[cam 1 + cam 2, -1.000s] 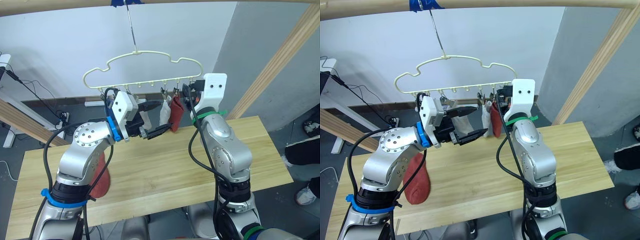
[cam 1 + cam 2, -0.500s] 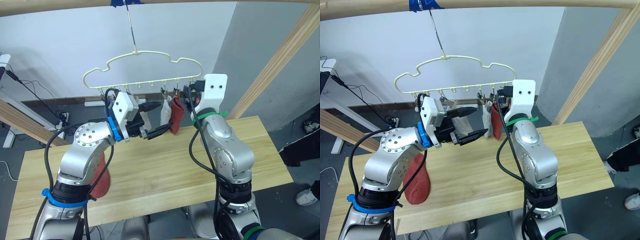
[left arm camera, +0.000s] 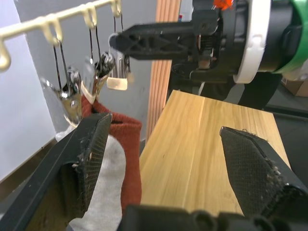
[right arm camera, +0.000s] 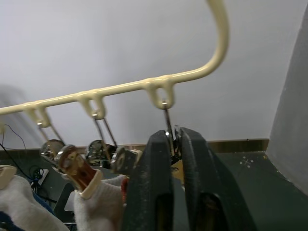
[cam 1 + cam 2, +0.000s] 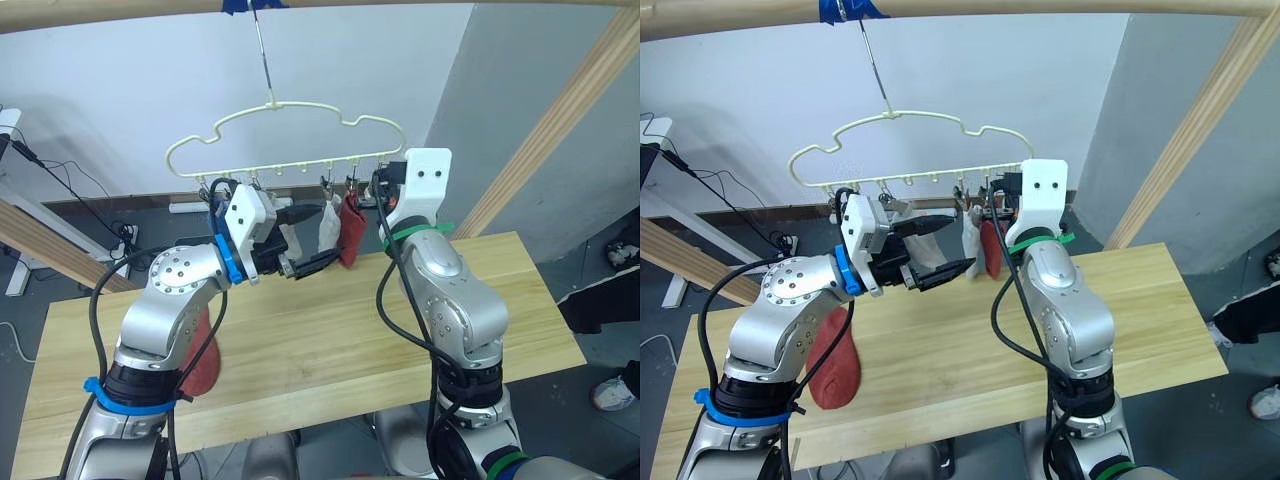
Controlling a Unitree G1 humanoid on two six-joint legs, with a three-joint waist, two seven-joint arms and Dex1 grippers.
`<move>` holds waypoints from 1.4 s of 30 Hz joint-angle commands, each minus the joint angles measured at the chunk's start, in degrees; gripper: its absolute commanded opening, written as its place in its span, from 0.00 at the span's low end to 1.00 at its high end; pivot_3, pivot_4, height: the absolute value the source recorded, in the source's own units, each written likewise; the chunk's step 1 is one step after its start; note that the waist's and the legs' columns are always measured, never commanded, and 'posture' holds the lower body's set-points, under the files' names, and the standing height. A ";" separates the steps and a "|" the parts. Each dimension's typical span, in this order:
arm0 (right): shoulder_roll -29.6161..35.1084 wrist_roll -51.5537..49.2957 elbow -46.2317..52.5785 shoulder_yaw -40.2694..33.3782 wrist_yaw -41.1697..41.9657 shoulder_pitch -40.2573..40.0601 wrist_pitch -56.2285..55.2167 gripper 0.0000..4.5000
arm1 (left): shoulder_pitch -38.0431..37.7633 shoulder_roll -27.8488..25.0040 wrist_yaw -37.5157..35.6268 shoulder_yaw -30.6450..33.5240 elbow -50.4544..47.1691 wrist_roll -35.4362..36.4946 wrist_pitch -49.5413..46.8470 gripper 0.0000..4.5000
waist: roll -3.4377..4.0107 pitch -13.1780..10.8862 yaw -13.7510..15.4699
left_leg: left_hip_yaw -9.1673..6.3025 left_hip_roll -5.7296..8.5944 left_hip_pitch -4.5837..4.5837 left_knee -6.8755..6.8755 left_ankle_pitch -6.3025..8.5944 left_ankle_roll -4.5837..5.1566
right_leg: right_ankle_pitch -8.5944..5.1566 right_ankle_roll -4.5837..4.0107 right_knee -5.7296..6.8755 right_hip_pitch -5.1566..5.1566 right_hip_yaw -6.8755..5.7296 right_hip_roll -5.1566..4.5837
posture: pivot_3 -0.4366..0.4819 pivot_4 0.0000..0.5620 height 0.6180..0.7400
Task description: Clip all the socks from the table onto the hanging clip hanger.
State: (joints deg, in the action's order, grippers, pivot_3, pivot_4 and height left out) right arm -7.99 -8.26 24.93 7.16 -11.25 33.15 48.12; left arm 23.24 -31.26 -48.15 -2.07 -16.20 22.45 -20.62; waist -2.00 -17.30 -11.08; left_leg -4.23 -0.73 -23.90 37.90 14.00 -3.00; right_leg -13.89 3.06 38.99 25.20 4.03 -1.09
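The right gripper (image 4: 174, 159), closing over the last second, pinches the end clip (image 3: 118, 79) of the clip hanger (image 5: 285, 135), probably to open it. The left gripper (image 3: 163, 154), fingers apart, waits beside the hung rust-red sock (image 5: 349, 228); another rust-red sock (image 5: 833, 362) lies on the table (image 5: 330, 340).

One clip hanger (image 5: 285, 140). On it: one rust-red sock (image 5: 351, 228), one light grey sock (image 5: 326, 228), further socks behind left arm, count unclear. One rust-red sock (image 5: 835, 362) on worktop (image 5: 940, 350). Two grippers: left gripper (image 5: 310, 238), right gripper (image 5: 376, 186).

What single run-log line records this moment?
right pincer: shut on end clip | left pincer: open by hung socks | one red sock on table
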 commanded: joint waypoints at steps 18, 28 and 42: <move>-1.76 -0.68 1.54 0.15 2.17 1.27 -0.52 0.00 | -24.99 13.88 39.36 22.31 5.83 -10.63 -0.48 1.00 | 0.00 0.00 0.42 | -0.08 -0.04 0.02 0.03 0.00 0.01 | 0.01 -0.02 0.03 0.01 -0.06 -0.02 | 0.25 0.49 1.00; -1.58 -0.61 1.25 0.03 3.64 1.93 0.22 0.00 | -22.68 14.20 42.85 24.96 19.38 -9.91 -5.12 1.00 | -0.01 0.01 0.74 | -0.07 -0.01 0.03 0.05 -0.01 0.02 | 0.01 -0.02 0.01 -0.03 -0.09 -0.03 | 0.25 0.50 1.00; -1.62 -0.17 2.03 0.40 4.02 1.90 0.79 0.00 | -20.25 14.15 41.88 24.16 25.66 -7.94 -12.53 0.88 | 0.11 0.10 1.29 | 0.00 -0.01 0.12 0.05 -0.01 0.02 | 0.01 -0.01 0.02 -0.06 -0.03 -0.02 | 0.23 0.49 1.00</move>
State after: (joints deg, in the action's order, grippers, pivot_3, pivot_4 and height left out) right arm -7.92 -8.03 24.63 6.87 -7.58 33.19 49.38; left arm 5.18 -17.41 -6.07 22.88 7.31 14.70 -30.76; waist -1.89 -17.20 -9.78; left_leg -4.23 -0.74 -23.77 37.95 13.99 -2.98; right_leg -13.88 3.05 39.01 25.14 4.01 -1.11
